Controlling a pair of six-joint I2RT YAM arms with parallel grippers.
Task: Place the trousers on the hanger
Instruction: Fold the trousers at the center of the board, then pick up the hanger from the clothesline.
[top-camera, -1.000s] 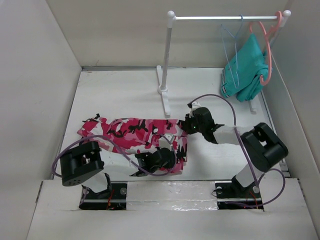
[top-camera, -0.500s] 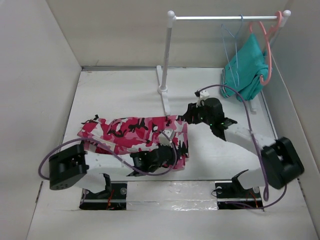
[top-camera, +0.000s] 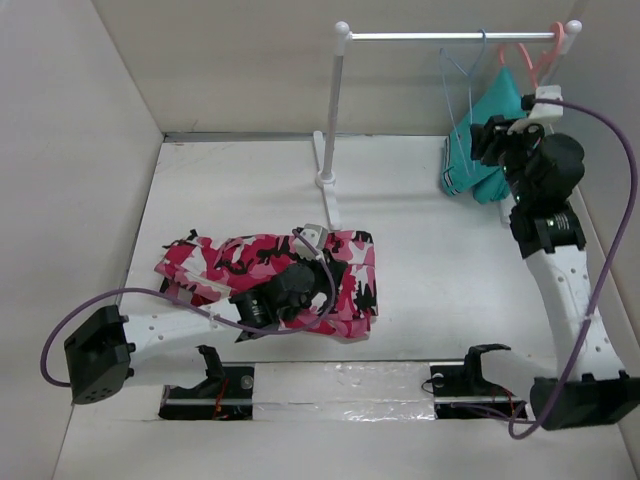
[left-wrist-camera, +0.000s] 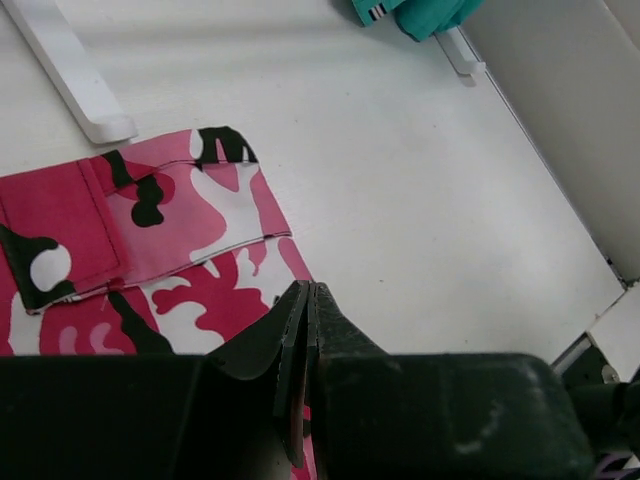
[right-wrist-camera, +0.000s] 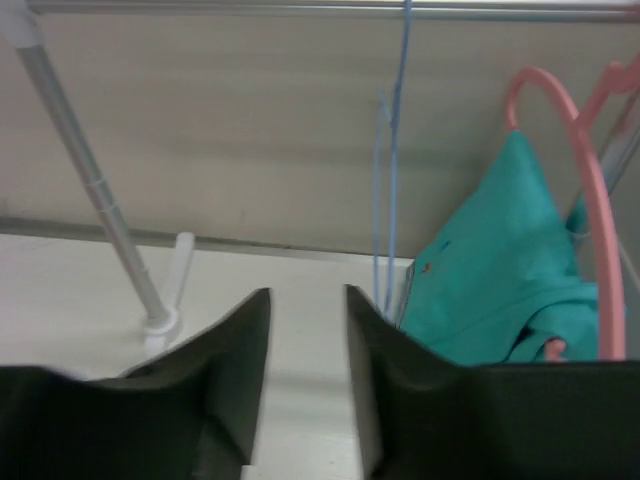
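Trousers (top-camera: 225, 262): we see pink-red-white-black camouflage, lying flat and slightly rumpled on near-left part of table (top-camera: 230, 190). Left gripper (left-wrist-camera: 305, 292) over their right half, jaws pressed together; no cloth pinched. Right gripper (right-wrist-camera: 307, 297) jaws apart, raised before hanger (right-wrist-camera: 392, 150), thin blue wire on rack (top-camera: 340, 120) beside teal garment (right-wrist-camera: 490, 290). Versus half second ago: right arm swung up from trousers' right end; left gripper rose.

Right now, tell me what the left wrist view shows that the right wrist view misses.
Left wrist only: the trousers flat on the table, the left gripper shut above their cloth. Right wrist only: the hanger and a pink hanger on the rail, seen past the open right gripper. Both: the teal garment and the rack's foot.
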